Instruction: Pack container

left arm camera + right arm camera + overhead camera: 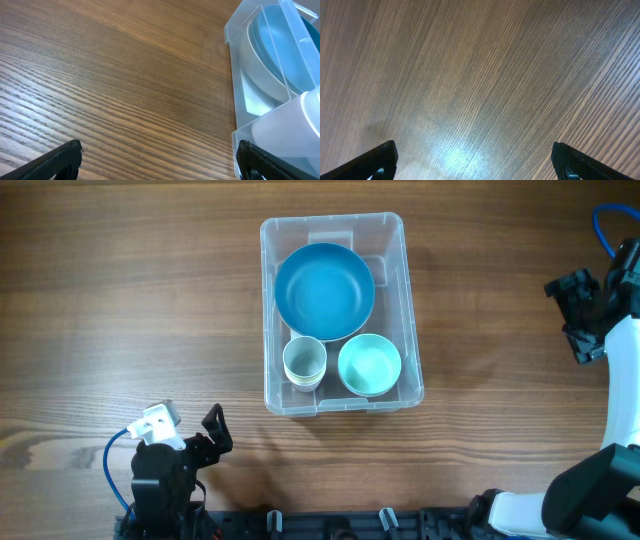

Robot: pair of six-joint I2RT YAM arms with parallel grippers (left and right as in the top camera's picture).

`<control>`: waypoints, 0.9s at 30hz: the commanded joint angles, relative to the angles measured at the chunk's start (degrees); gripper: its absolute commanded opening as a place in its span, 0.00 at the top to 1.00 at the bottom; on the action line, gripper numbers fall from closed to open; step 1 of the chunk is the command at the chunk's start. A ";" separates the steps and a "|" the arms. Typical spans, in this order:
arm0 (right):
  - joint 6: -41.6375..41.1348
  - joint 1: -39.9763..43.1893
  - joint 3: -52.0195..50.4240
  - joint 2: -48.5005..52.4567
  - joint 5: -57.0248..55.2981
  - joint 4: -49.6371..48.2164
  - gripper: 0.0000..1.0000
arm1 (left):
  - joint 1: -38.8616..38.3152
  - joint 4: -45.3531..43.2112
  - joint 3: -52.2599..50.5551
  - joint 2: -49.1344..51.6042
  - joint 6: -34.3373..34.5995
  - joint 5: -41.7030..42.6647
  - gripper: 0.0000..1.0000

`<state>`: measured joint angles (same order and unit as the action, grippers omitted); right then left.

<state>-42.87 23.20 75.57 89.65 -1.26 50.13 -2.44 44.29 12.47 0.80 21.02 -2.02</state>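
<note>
The clear plastic container (412, 330) stands at the table's middle. Inside it lie a large blue bowl (324, 290), a small pale cup (304, 362) and a mint green bowl (369, 365). My left gripper (205, 435) is open and empty at the front left, apart from the container; its wrist view shows the container's corner (234, 90) with the blue bowl (280, 45) and the pale cup (295, 122) behind the wall. My right gripper (580, 305) is open and empty at the far right, over bare wood (480, 90).
The wooden table (120, 300) surrounds the container on all sides. The arm bases stand along the front edge, with a blue cable (112, 470) at the left arm.
</note>
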 commanded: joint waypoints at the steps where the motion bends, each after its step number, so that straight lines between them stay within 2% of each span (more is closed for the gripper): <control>1: -0.79 0.09 0.15 0.52 0.24 -0.15 0.00 | 0.44 0.17 -0.28 -0.63 -1.14 0.04 0.00; 6: -0.76 0.00 0.04 -0.92 0.24 -0.13 0.00 | 0.44 0.17 -0.28 -0.63 -1.14 0.04 0.00; 11: -0.79 -2.86 0.00 -13.53 0.26 -0.13 0.00 | 0.44 0.17 -0.28 -0.63 -1.14 0.04 0.00; 14: -0.61 -9.29 -0.22 -23.76 -0.57 -0.09 0.00 | 0.44 0.17 -0.28 -0.63 -1.14 0.04 0.00; 17: 0.68 -17.62 -0.28 -31.95 -16.35 0.72 0.00 | 0.44 0.17 -0.28 -0.63 -1.14 0.04 0.00; 19: 1.27 -21.18 -1.18 -36.63 -22.82 0.46 0.00 | 0.42 0.17 -0.28 -0.63 -1.14 0.04 0.00; 23: 10.32 -22.45 -10.29 -47.78 -23.43 -1.86 0.00 | 0.44 0.17 -0.28 -0.63 -1.14 0.04 0.00; 25: 17.29 -22.43 -17.86 -53.68 -19.47 -7.32 0.00 | 0.44 0.17 -0.28 -0.63 -1.14 0.04 0.00; 27: 28.13 -22.45 -27.06 -60.37 -11.15 -15.34 0.00 | 0.44 0.17 -0.28 -0.63 -1.14 0.04 0.00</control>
<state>-31.24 1.17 59.40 36.64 -20.25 41.04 -2.44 44.62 12.47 0.78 21.04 -2.02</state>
